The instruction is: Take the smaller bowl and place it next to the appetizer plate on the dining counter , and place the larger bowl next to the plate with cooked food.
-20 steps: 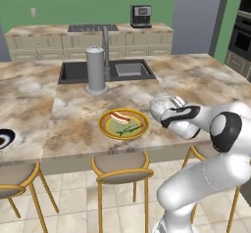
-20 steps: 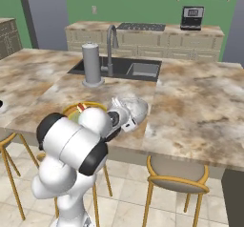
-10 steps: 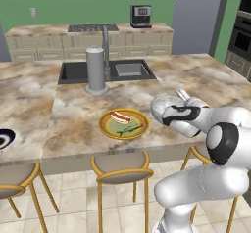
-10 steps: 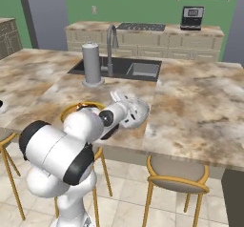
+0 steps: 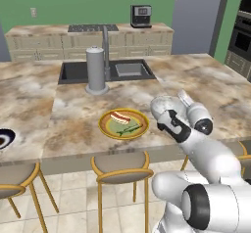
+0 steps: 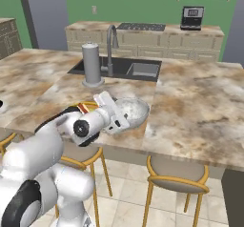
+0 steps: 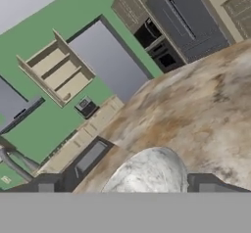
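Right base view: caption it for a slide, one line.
Open gripper at the larger bowl, set beside the plate with cooked food on the dining counter.

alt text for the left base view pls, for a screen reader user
The white arm reaches over the dining counter with its open gripper at the marbled larger bowl, which sits on the counter just right of the orange-rimmed plate with cooked food. Behind are a dark sink, a tall tap and a grey cylinder.
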### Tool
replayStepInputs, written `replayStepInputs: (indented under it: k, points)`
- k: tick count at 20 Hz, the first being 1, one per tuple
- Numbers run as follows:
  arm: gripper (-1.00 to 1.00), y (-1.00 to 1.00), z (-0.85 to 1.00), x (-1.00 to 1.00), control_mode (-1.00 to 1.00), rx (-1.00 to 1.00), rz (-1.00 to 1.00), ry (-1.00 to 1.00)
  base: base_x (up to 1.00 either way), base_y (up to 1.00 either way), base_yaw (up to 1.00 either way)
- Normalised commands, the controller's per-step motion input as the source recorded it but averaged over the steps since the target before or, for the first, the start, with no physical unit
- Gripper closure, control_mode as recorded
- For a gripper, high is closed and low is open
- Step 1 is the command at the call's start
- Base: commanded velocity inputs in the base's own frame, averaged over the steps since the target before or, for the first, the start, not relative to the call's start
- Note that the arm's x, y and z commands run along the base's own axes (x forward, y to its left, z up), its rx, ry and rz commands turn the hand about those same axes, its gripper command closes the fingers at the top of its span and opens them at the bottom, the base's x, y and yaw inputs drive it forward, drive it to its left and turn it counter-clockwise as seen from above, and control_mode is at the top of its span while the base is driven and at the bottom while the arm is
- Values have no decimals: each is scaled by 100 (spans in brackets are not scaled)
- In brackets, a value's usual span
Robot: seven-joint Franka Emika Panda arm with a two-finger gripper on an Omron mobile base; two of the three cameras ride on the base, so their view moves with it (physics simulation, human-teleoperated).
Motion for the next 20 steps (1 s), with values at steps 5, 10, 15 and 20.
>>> replayStepInputs:
  k: [5,10,15,20]
  points:
    - [-100,39,100,-100,-100,2,-1,17,0,0,0]
    - [-100,47,100,-100,-100,0,0,19,0,0,0]
    - [-100,55,88,-100,-100,3,4,31,0,0,0]
    - [-100,-1,-14,-86,-100,8,8,12,0,0,0]
